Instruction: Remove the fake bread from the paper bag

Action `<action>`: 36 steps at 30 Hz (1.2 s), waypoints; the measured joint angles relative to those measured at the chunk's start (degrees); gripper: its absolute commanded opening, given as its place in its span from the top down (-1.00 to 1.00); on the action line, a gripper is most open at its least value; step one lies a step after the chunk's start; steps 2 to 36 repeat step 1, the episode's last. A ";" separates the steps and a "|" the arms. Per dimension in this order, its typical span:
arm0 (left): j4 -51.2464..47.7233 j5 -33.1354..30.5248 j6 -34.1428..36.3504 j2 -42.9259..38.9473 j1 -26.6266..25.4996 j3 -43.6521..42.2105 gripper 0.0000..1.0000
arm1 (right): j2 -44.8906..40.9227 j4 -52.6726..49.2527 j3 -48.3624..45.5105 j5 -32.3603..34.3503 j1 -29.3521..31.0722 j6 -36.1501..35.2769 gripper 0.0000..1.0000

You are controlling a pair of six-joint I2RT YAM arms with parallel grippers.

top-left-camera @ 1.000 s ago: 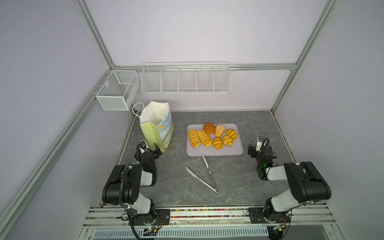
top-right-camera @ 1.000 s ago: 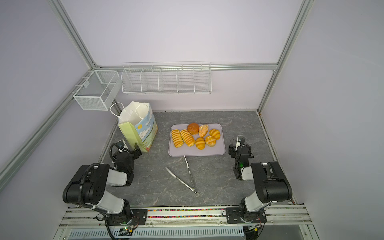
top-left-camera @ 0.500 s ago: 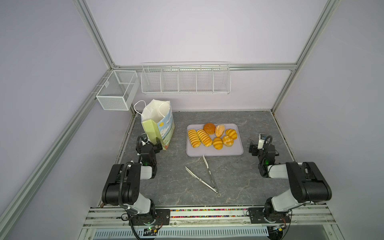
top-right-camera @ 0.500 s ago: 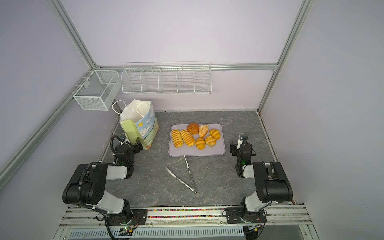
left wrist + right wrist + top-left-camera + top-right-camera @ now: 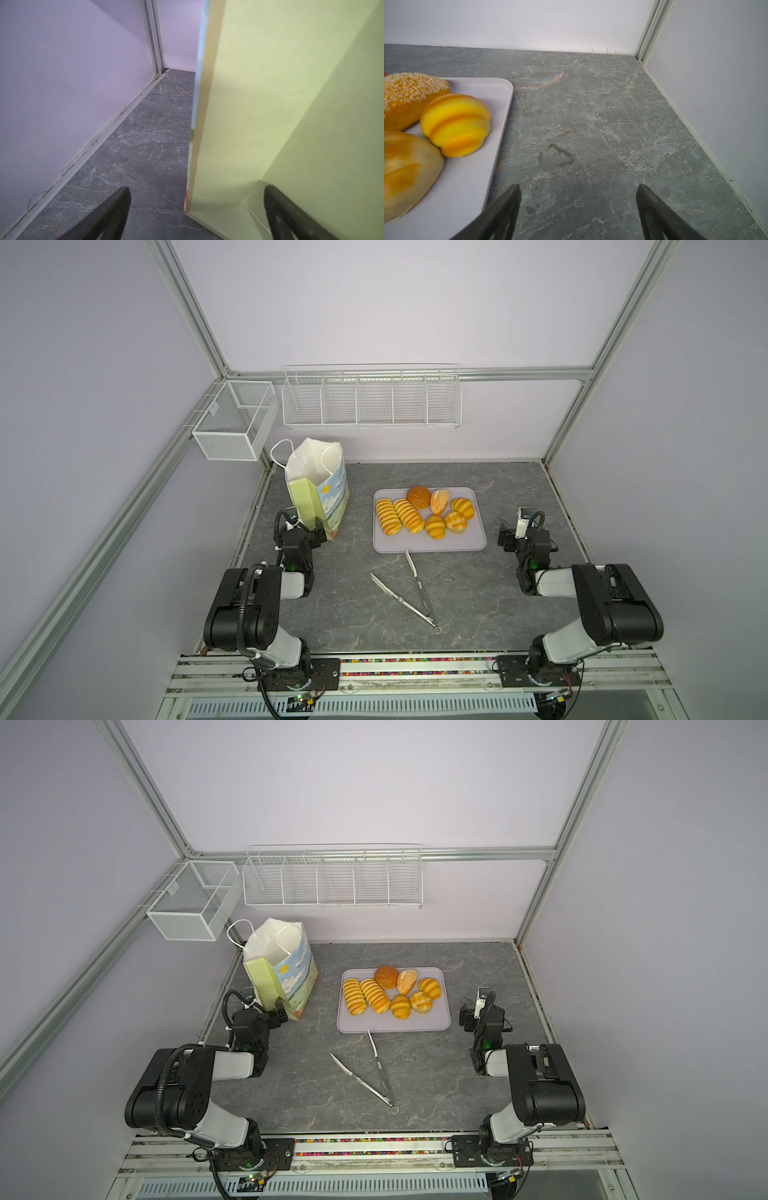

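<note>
- Orange-yellow fake bread: all 7 pcs lie on a pale grey tray mid-worktop. 2 long striped loaves on its left, brown bun + seeded roll at the back, 3 striped rolls to the right.
- paper bag: upright, well left of the tray, near the back-left corner. Mouth open, white lining + cord handles showing; its bottom can't be seen.
- tongs: metal, spread in a V on the worktop just in front of the tray, one tip nearly at the tray's front edge. They lie betw. the arm bases and the bread.
- left claw: wide open, gripping nothing, low at the bag's near bottom corner. In left wrist view the green side panel's edge sits betw. the fingers; contact w/ the bag can't be told.
- right claw: wide open, empty, low over the worktop just right of the tray. Nearest striped roll is close, not touched.
- wire rack + mesh basket: hung on the walls above the bag.
</note>
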 measured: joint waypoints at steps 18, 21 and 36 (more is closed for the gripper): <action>0.00 0.00 0.02 0.00 0.00 0.00 -0.98 | 0.00 0.02 0.00 0.00 0.00 0.00 -0.78; 0.00 0.00 0.02 0.00 0.00 0.00 -0.98 | 0.00 0.02 0.00 0.00 0.00 0.00 -0.78; 0.00 0.00 0.02 0.00 0.00 0.00 -0.98 | 0.00 0.02 0.00 0.00 0.00 0.00 -0.78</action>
